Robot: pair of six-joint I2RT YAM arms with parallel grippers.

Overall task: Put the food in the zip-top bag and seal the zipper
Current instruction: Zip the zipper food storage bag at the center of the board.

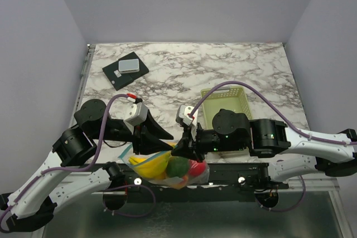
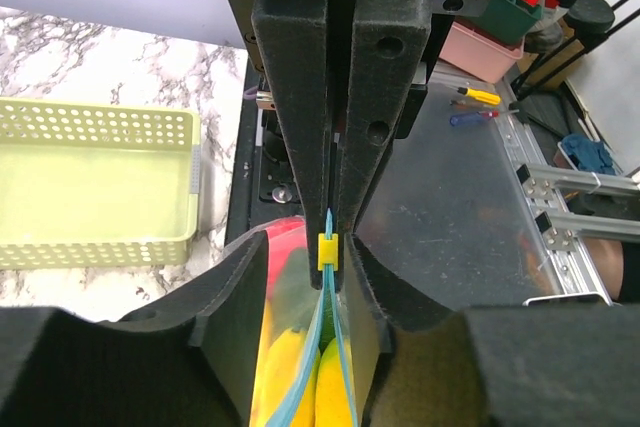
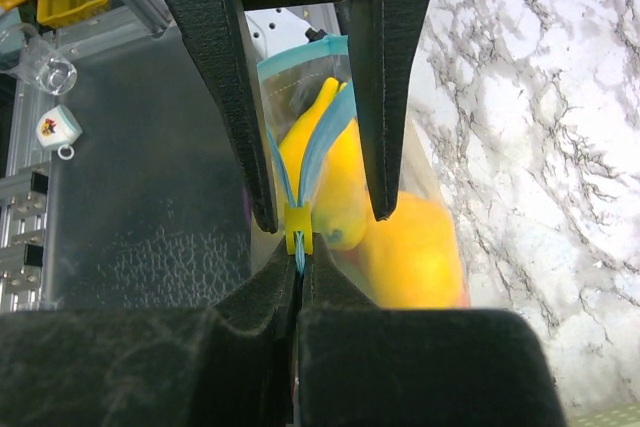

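Note:
The zip-top bag [image 1: 167,172] hangs at the table's near edge, between both arms. Inside it is the food: yellow banana pieces [image 1: 149,166], a green piece [image 1: 177,166] and a red one [image 1: 196,167]. My right gripper [image 3: 299,262] is shut on the end of the blue zipper [image 3: 318,147], just behind a yellow slider [image 3: 298,232]. My left gripper [image 2: 305,267] is open, one finger on each side of the zipper [image 2: 304,371], which is parted below the slider [image 2: 328,251]. From above, the left gripper [image 1: 169,140] and the right gripper [image 1: 182,147] almost meet.
A pale green mesh basket [image 1: 226,101] [image 2: 95,187] stands on the marble table right of centre, behind the right arm. A black pad with a grey block [image 1: 125,69] lies at the back left. A metal rail runs along the near edge under the bag.

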